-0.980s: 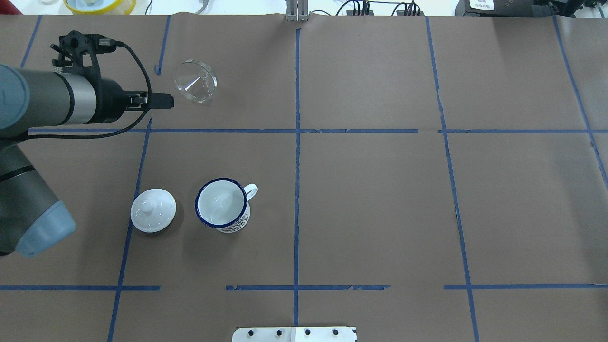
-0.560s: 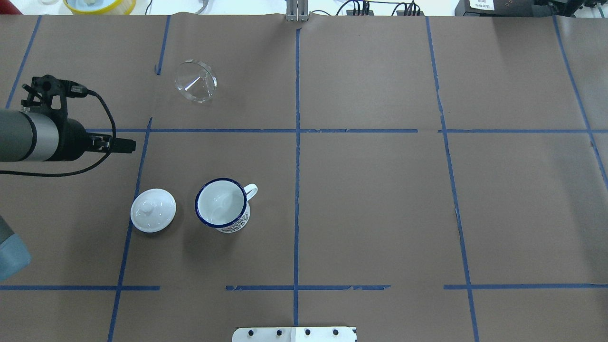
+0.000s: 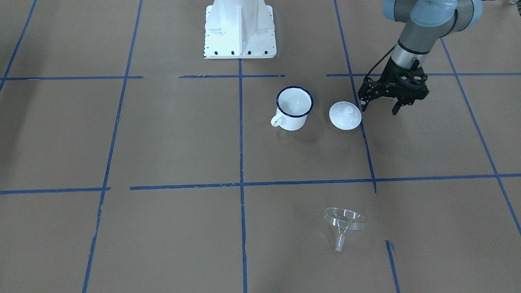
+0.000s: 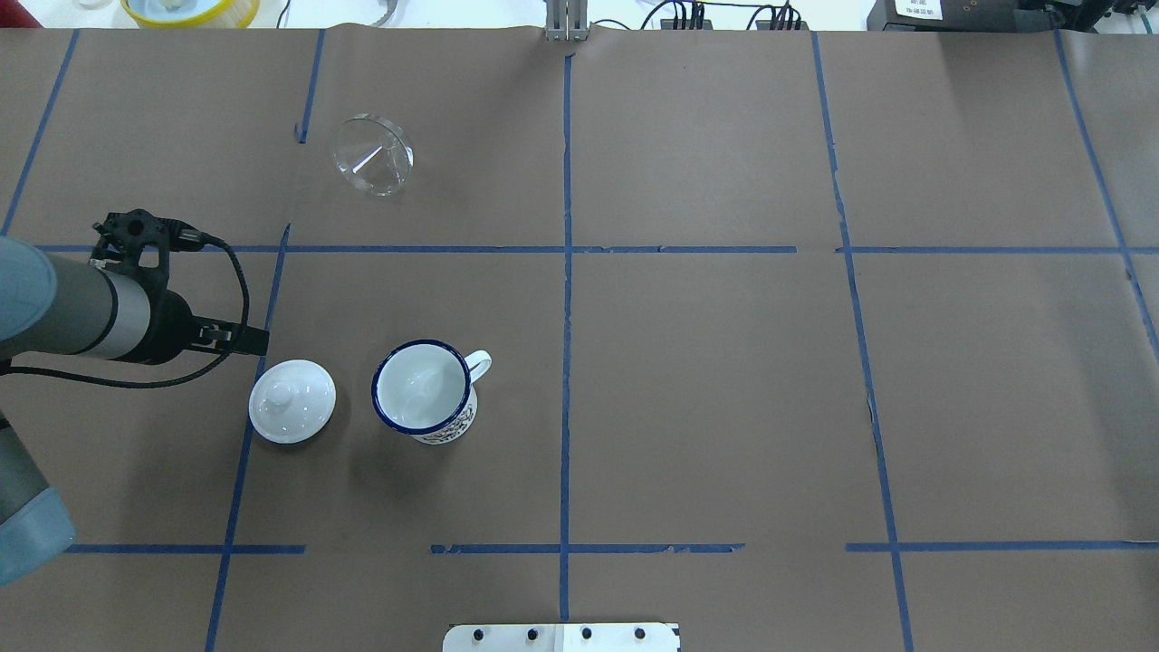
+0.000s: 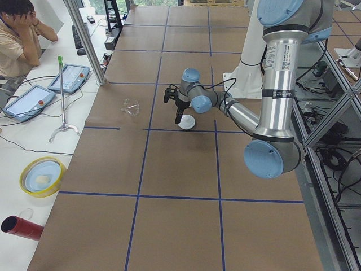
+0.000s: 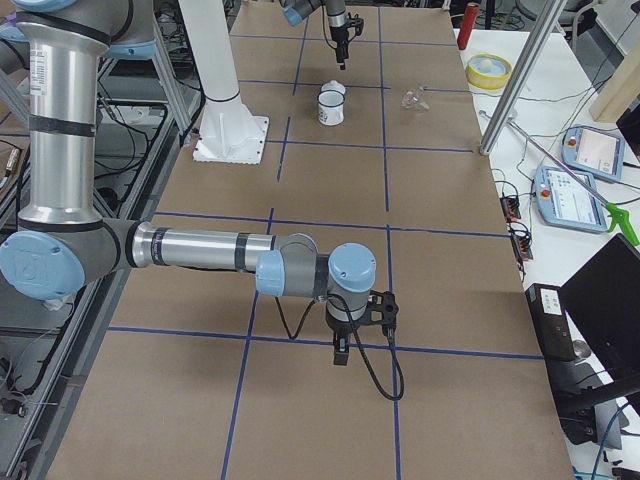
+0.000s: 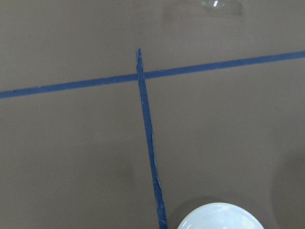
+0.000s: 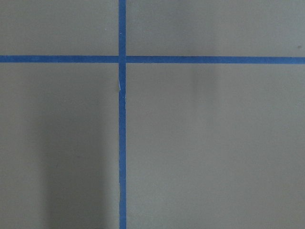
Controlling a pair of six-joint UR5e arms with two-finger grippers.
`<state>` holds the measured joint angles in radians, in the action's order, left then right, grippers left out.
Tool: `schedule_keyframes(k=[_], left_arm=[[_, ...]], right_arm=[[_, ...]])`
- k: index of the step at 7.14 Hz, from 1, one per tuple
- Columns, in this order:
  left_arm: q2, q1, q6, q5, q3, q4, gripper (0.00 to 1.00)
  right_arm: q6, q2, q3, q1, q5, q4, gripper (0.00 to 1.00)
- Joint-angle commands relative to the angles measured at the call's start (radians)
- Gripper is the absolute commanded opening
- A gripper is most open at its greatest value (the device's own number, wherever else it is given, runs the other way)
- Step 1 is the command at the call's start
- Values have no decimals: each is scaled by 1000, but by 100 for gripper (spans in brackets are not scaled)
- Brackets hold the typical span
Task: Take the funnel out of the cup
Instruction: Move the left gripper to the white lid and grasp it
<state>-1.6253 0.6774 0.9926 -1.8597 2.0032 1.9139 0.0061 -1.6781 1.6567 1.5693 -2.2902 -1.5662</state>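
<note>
Left claw (image 3: 379, 110) hovers empty, fingers spread wide, just beside the white lid (image 3: 345, 115), which lies near the cup (image 3: 294, 108). The funnel (image 3: 345, 219) is out of the cup and lies tipped on the table (image 3: 163, 142), well apart from both. The right claw (image 6: 341, 352) points down far off; it is wide open.

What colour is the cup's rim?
Dark blue; the cup shows it best in the overhead view.

clear funnel (image 4: 373, 156), white blue-rimmed cup (image 4: 448, 427); white lid (image 4: 292, 401)
</note>
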Motion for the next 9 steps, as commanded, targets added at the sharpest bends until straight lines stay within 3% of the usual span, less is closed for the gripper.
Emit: schedule_keyframes(k=[1,6,9], left_arm=[[-66,-41,61,-3,-38,-12,100],[-82,-73,54,-4,-90,-4,99],[-76,-104,57,-4,-90,-6,83]], right_arm=[[0,0,0,0,0,0,100],[0,0,0,0,0,0,100],[0,0,0,0,0,0,100]])
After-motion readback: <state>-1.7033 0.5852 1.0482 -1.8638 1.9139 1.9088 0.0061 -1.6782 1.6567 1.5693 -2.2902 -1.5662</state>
